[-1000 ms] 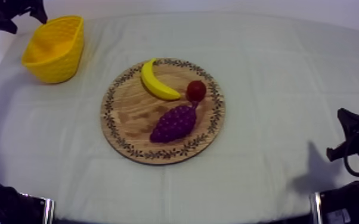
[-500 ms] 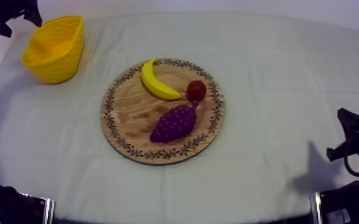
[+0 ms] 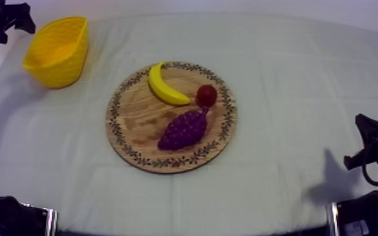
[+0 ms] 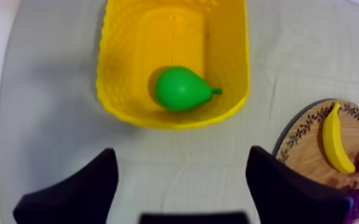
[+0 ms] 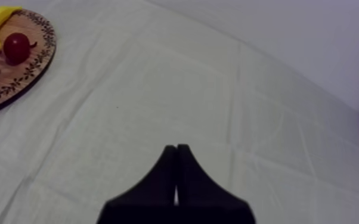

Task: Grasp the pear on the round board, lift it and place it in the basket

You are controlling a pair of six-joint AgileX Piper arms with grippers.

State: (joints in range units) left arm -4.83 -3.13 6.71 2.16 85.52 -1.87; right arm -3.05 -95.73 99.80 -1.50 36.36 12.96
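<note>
Three fruits were counted on the wooden board (image 3: 138,119): a banana (image 3: 165,86), a small red fruit (image 3: 206,95) and a bunch of grapes (image 3: 183,130). Was the pear found among them, it was asked.

None was seen there, it was answered. The pear (image 4: 182,88) was seen lying on its side inside the yellow basket (image 4: 107,71), close to the wall on the side of the left jaws.

How much of the task was judged done?

All of it, by the look of things: the pear was off the board and in the basket, and nothing was judged left but a return to rest.

And how were the jaws found?

The left jaws were held wide apart above the tabletop (image 4: 50,137) just beside the basket, with nothing between them and nothing touched. The right jaws were pressed together into a narrow wedge over bare cloth, well apart from the board, with nothing gripped.
</note>
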